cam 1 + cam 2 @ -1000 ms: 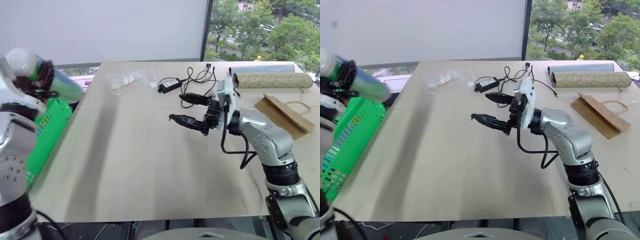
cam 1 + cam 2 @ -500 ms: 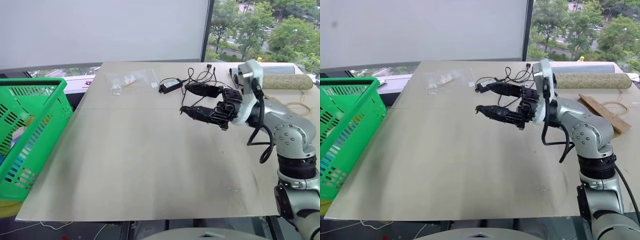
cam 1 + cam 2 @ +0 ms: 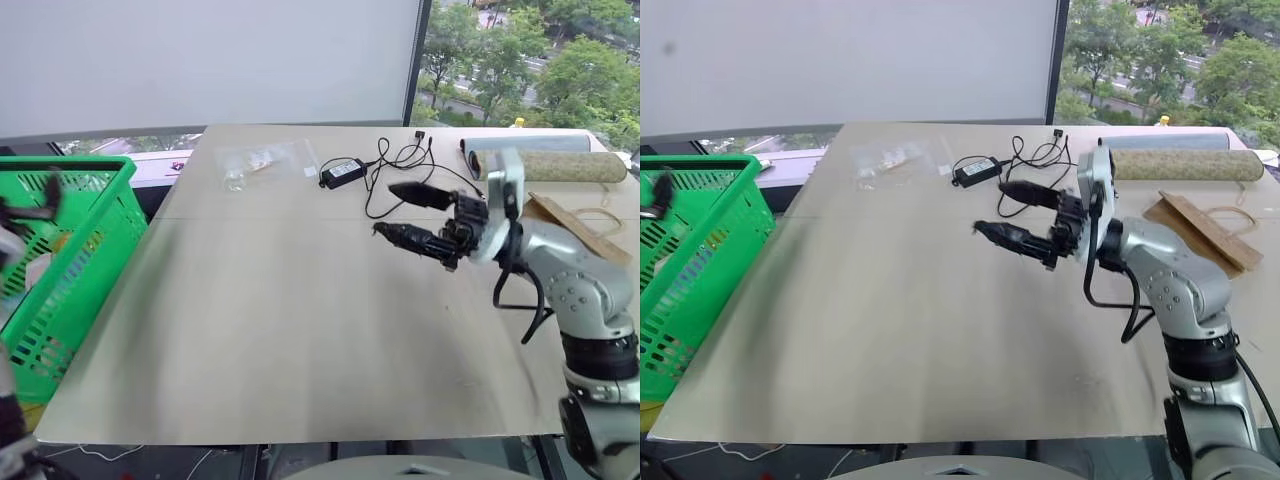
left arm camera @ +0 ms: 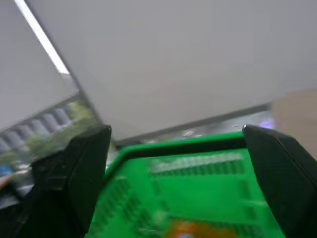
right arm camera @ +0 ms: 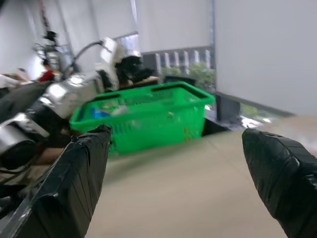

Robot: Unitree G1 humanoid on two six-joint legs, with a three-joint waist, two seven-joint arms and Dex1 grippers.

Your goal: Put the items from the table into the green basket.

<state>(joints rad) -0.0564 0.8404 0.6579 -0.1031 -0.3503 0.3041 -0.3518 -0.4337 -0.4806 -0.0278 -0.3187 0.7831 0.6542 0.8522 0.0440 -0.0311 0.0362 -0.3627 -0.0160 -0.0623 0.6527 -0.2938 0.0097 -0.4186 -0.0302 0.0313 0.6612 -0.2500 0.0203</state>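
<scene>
Left gripper (image 4: 173, 183) had dropped over the green basket (image 3: 70, 250), the can gone, fingers apart. Right gripper (image 3: 412, 215) hovered above the table (image 3: 280, 330), fingers spread, empty.

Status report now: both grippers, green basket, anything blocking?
Left gripper open over green basket. Right gripper open, empty, above table. Nothing blocking.

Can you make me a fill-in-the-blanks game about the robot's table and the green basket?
1. The bright green plastic basket stands off the table's ____ edge.
2. The right gripper hovers over the beige table with its two black fingers ____.
3. The black power adapter with its tangled cable lies beside a clear ____ bag.

Missing words: left; open; plastic
</scene>
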